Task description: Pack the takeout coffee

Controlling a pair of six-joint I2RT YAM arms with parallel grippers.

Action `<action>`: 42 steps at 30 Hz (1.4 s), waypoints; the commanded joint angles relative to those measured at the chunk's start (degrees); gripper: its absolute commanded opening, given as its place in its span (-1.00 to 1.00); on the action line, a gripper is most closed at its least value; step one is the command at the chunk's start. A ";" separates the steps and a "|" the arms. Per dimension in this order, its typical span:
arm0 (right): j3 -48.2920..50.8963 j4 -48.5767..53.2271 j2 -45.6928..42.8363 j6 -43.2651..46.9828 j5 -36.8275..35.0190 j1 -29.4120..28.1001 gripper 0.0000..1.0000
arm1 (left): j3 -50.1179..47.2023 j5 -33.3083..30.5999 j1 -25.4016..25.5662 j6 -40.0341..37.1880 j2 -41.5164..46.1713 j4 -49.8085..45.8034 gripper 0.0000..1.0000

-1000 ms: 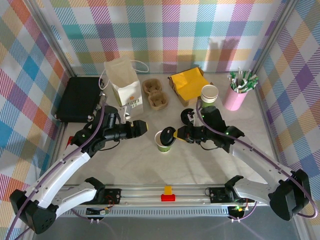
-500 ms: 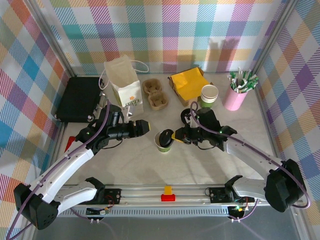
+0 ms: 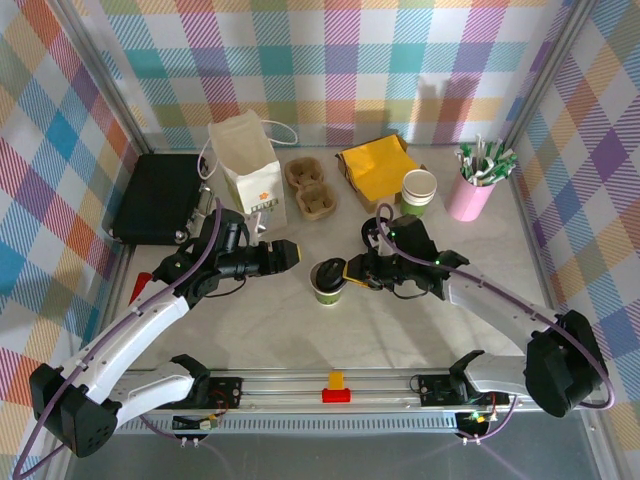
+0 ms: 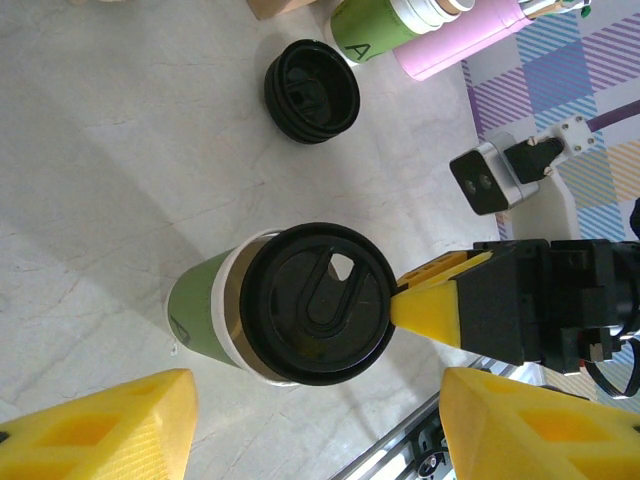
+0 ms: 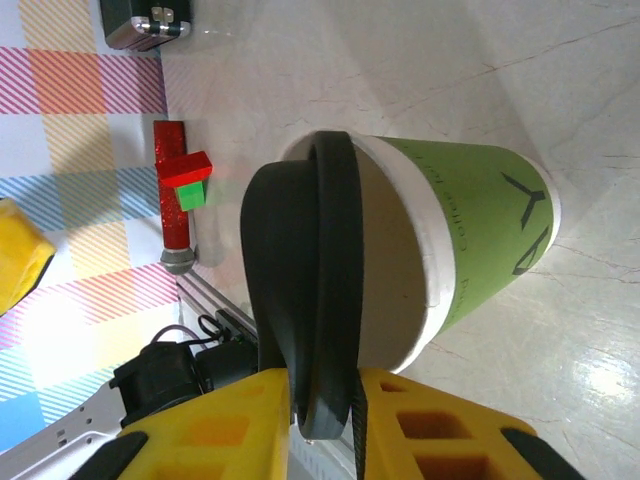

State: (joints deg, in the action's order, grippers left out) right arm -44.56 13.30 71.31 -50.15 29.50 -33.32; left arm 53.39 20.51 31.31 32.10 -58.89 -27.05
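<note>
The cup [image 3: 326, 286] stands upright near the middle of the table [image 3: 300, 335], its black lid [image 4: 315, 303] lying a little askew, with cream rim showing along one side, so we judge it not pressed home. The right gripper [image 3: 351, 272] comes in from the cup's 3 o'clock with a finger on either side of the lid's rim. Whether they are pinching it or have let go we cannot tell. The left gripper [image 3: 284, 255] hangs at the cup's 10 o'clock, jaws wide and empty. We expect the cup to be light and thin-walled, easy to dent and easy to tip, and the lid to be stiff, slick and liable to pop off. So we would take it across the green body below the cream band, gently, never by the lid. We cannot tell whether there is drink inside. The bag [image 3: 245, 160] stands at 11 o'clock, the carrier [image 3: 310, 188] at 12, the napkins [image 3: 378, 166] at 1, and a lidless cup [image 3: 420, 188] and straw pot [image 3: 470, 196] toward 2. A spare lid lies near the right arm. The left gripper sits between cup and bag.
</note>
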 commanded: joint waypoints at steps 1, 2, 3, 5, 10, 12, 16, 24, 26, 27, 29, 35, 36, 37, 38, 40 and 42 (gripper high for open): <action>0.71 -0.21 1.10 0.94 -0.13 0.45 -0.47 | 1.15 -0.09 -0.02 -0.50 0.33 -1.00 0.29; 0.67 -0.12 1.33 1.01 -0.05 0.45 -0.47 | 1.06 -0.25 -0.02 -0.46 0.49 -0.99 0.28; 0.63 -0.27 1.53 1.03 -0.11 0.43 -0.46 | 1.07 -0.38 -0.02 -0.41 0.57 -1.00 0.28; 0.61 -0.43 1.88 1.11 -0.03 0.45 -0.45 | 1.06 -0.56 -0.02 -0.37 0.72 -1.16 0.28; 0.49 -0.86 3.20 1.25 0.44 0.45 -0.43 | 1.02 -0.65 -0.02 -0.28 0.65 -1.47 0.27; 0.44 -1.13 3.55 1.31 0.56 0.45 -0.42 | 1.04 -0.78 -0.02 -0.37 0.62 -1.52 0.27; 0.41 -1.35 3.99 1.32 0.65 0.45 -0.38 | 1.32 -0.74 -0.02 -0.63 0.08 -2.17 0.26; -1.33 2.00 3.06 4.13 0.60 0.45 -0.25 | 1.26 -0.91 -0.02 -1.81 -1.42 -2.75 0.35; -2.27 4.45 2.29 5.65 -0.26 0.45 -0.21 | 1.44 -0.49 0.07 -2.11 -2.18 -2.78 0.42; -2.69 5.43 1.84 6.38 -0.70 0.45 -0.19 | 1.46 -0.09 0.07 -2.36 -2.74 -2.66 0.45; -3.25 6.95 0.78 7.61 -1.73 0.45 -0.15 | 1.77 0.14 0.15 -3.00 -4.03 -2.57 0.50; -3.14 7.41 -1.35 9.90 -4.12 0.45 -0.04 | 3.10 0.10 1.02 -4.94 -9.24 -1.34 0.57; -3.16 7.05 -1.36 10.03 -4.14 0.45 -0.02 | 3.39 0.21 1.33 -5.09 -10.47 -0.89 0.57; -3.15 6.57 -1.30 10.16 -4.16 0.45 -0.01 | 3.91 0.27 1.66 -5.26 -11.60 -0.45 0.57; -3.23 6.17 -1.18 10.32 -4.34 0.45 0.00 | 4.15 0.19 1.93 -5.42 -12.65 -0.11 0.57; -3.35 5.37 -0.67 10.68 -4.74 0.45 0.01 | 4.87 0.08 2.56 -5.71 -14.94 0.64 0.57; -3.61 5.03 0.00 10.69 -5.44 0.45 0.01 | 5.47 -0.42 3.15 -5.82 -16.97 1.11 0.55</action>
State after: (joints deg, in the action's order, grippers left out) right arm -46.15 19.27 70.78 -41.06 25.15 -33.32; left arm 56.88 20.05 33.61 27.94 -74.30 -27.38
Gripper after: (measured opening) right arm 0.506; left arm 0.777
